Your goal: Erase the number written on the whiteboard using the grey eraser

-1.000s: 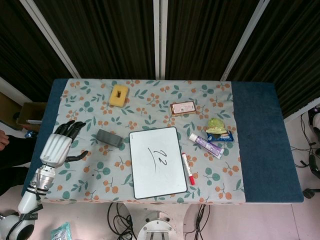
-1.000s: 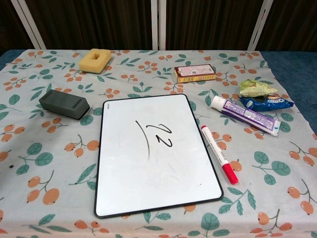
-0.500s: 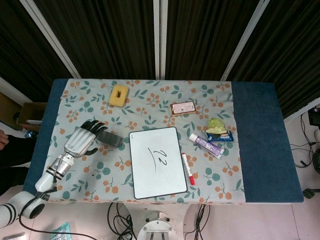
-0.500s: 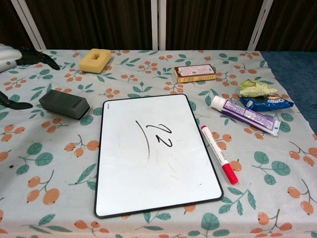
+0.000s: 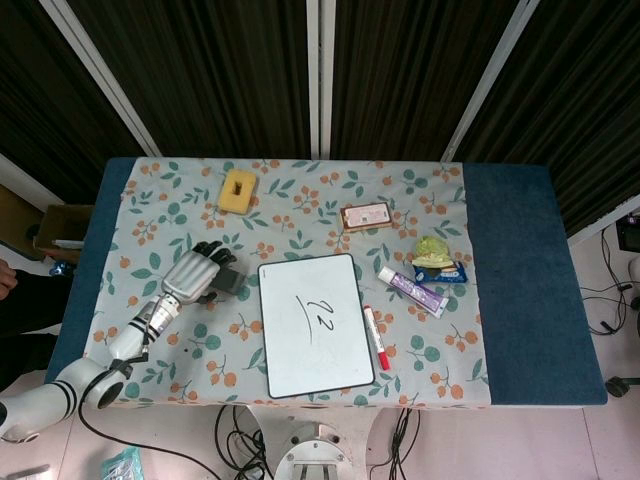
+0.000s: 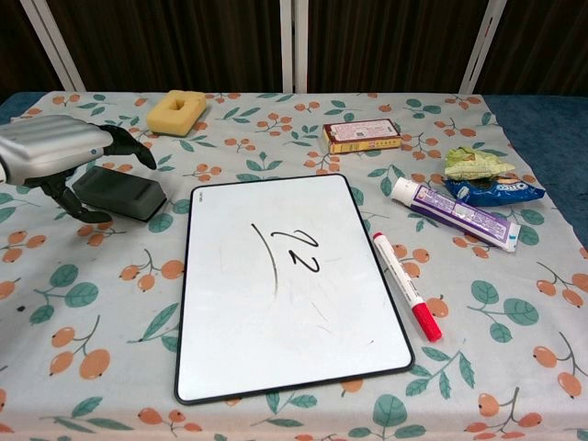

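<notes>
The left hand (image 5: 190, 275) hovers over the grey eraser (image 6: 129, 194), fingers spread and grasping nothing. To its right on the desk's (image 5: 520, 290) floral cloth (image 5: 300, 200) lies the whiteboard (image 5: 315, 325) marked 22 (image 6: 299, 249). Dark panels (image 5: 220, 80) stand beyond it.

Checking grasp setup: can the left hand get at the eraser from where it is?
Probably yes. The left hand hangs right over the eraser, fingers curled around its left end. Nothing lies between them; the whiteboard sits clear to the right.
</notes>
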{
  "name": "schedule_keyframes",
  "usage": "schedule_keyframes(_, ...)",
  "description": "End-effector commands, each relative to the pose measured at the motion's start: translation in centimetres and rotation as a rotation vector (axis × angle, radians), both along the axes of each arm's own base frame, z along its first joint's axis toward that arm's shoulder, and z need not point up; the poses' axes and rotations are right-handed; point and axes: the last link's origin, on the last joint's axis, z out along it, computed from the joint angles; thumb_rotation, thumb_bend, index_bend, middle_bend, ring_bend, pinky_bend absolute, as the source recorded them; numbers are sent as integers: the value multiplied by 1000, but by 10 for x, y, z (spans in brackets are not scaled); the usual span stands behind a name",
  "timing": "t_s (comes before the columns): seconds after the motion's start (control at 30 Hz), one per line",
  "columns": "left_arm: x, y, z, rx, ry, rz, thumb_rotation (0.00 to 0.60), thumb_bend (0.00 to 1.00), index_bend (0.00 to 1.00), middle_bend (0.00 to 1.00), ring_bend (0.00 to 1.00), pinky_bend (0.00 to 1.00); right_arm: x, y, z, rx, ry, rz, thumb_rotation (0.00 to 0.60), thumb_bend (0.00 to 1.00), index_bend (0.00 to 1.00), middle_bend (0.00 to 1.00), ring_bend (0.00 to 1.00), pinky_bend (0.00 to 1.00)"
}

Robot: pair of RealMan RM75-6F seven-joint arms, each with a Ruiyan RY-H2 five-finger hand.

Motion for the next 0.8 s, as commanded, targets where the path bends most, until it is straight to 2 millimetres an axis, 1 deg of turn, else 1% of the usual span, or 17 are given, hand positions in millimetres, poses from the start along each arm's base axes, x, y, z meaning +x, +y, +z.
schedule_keyframes(0.03,-3,0,-1,9,-5,6,600,198,283,265,126,203,-1,0,0,-1,-2,-6,600,477,0,0,0,0)
schedule_keyframes(0.23,-4,1,2,28,-12,-6,600,198,298,262,127,206,-3,-1,-2,1,-5,-13,600,477,0,0,0,0)
schedule_keyframes(0.4,-6,1,1,25,-15,3,600,206,320,270,149,232,-3,-3,-4,7,-5,-12,600,479,0,0,0,0)
schedule_keyframes(0.57,-7,0,0,31,-25,8,600,221,376,325,202,306,-4,-3,-5,6,-4,-16,600,479,0,0,0,0)
schedule_keyframes(0.67,-8,1,-1,30,-38,19,600,258,435,370,242,373,-4,-4,-5,7,-3,-21,600,479,0,0,0,0)
schedule_keyframes(0.8,-8,2,-2,29,-52,26,600,314,474,404,277,407,-5,-4,-6,8,-5,-26,600,479,0,0,0,0)
